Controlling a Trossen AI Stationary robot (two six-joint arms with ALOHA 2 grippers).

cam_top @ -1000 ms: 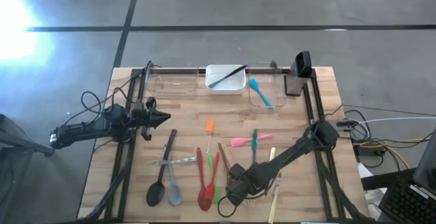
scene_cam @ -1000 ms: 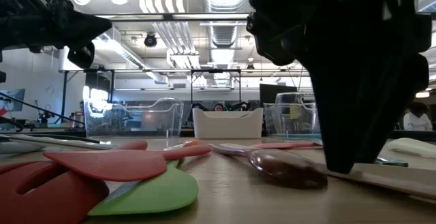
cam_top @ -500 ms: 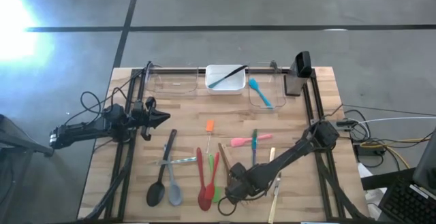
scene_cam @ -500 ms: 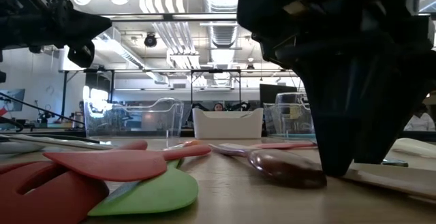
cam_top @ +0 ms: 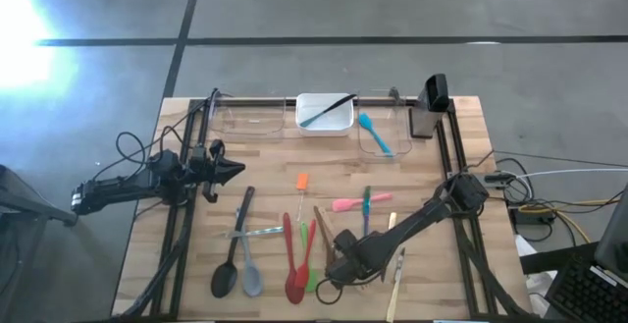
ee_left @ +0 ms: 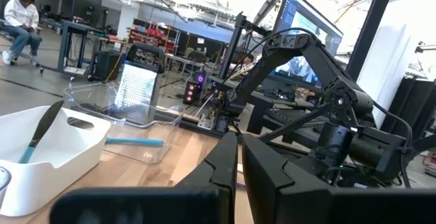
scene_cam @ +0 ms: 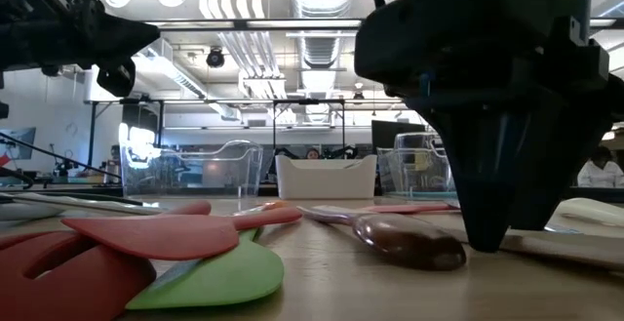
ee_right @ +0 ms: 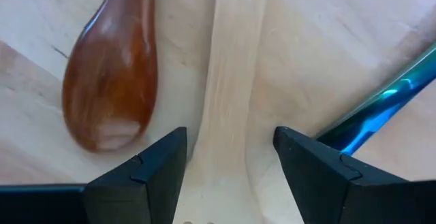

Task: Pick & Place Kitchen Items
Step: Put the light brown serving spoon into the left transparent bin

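Note:
Several kitchen items lie on the wooden table [cam_top: 196, 294]: black spoon [cam_top: 232, 252], grey spoon [cam_top: 250, 272], red spoons [cam_top: 294, 264], green spatula [cam_top: 312, 267], orange spatula [cam_top: 301, 181], pink spatula [cam_top: 349, 203]. My right gripper [cam_top: 343, 268] points down, open, near the front edge. Its fingers [ee_right: 146, 166] stand on either side of a pale wooden utensil [ee_right: 231, 81], next to a brown wooden spoon's bowl [ee_right: 112, 81]; I see no touch. My left gripper [cam_top: 235, 171] hovers shut at the table's left, holding nothing.
Along the far edge stand a clear tub [cam_top: 243, 117], a white tub [cam_top: 325, 125] with a black utensil, a clear tub [cam_top: 378, 134] with a blue spatula, and a metal grater [cam_top: 426, 117]. A teal-handled utensil [ee_right: 381, 105] lies close beside the right finger.
My right gripper has sunk a little toward the table over the pale wooden utensil and has rolled about its own axis, staying open. The utensils lie where they were.

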